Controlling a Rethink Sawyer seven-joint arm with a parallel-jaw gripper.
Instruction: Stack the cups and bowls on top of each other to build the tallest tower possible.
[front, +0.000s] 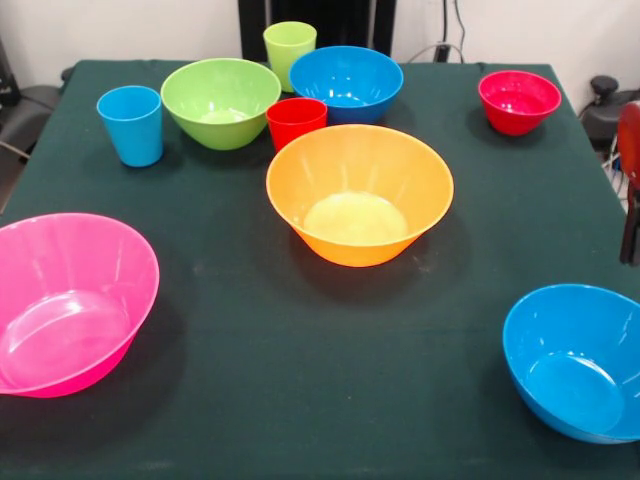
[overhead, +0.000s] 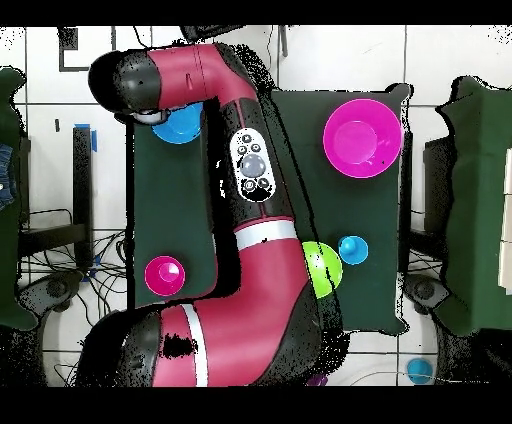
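Note:
Nothing is stacked; all bowls and cups stand open side up on the dark green table. The big orange bowl is in the middle and the pink bowl at the near left. One blue bowl is near right, another far. The lime bowl, small red bowl, light blue cup, red cup and lime cup stand at the far side. The purple bowl is out of view. In the overhead view my gripper is under the arm's end beside a blue bowl.
In the overhead view the arm stretches across the table and hides the orange bowl. The pink bowl, lime bowl and light blue cup show beside it. A red and dark part of my arm shows at the front view's right edge.

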